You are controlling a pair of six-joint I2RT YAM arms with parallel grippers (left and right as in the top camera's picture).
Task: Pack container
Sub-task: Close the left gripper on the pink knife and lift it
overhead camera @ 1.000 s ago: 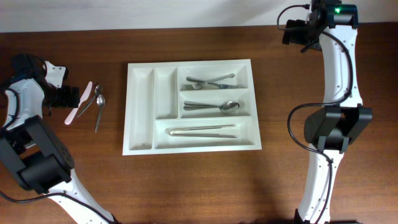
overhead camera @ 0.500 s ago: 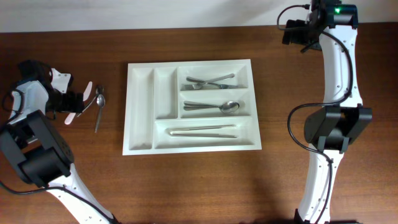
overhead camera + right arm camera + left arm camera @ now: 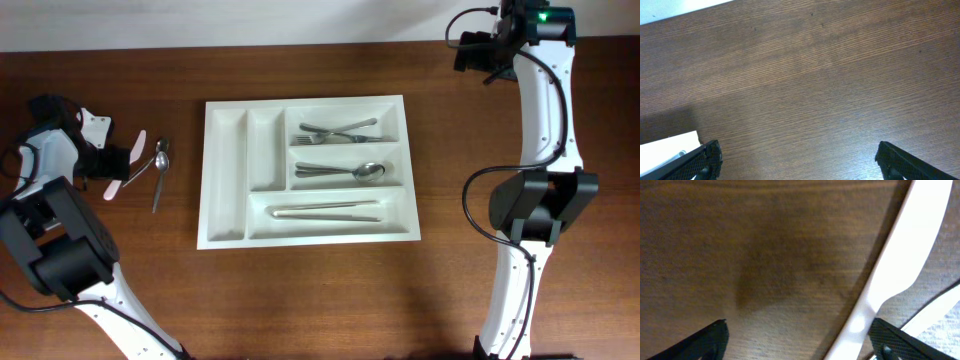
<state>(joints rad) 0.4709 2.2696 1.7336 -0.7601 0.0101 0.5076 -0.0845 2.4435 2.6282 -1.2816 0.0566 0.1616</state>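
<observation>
Container is lying flat mid-desk. Its near long compartment is holding a pale utensil pair, with spoons and then forks lying in the two compartments beyond. At 9 o'clock of the container, the left end effector is hovering low with fingers spread wide, a pale pink utensil lying between them and two loose spoons resting just beside it. Far off at 1 o'clock, the right end effector is hanging over wood grain with fingers spread apart, the container's corner just showing in its wrist view.
</observation>
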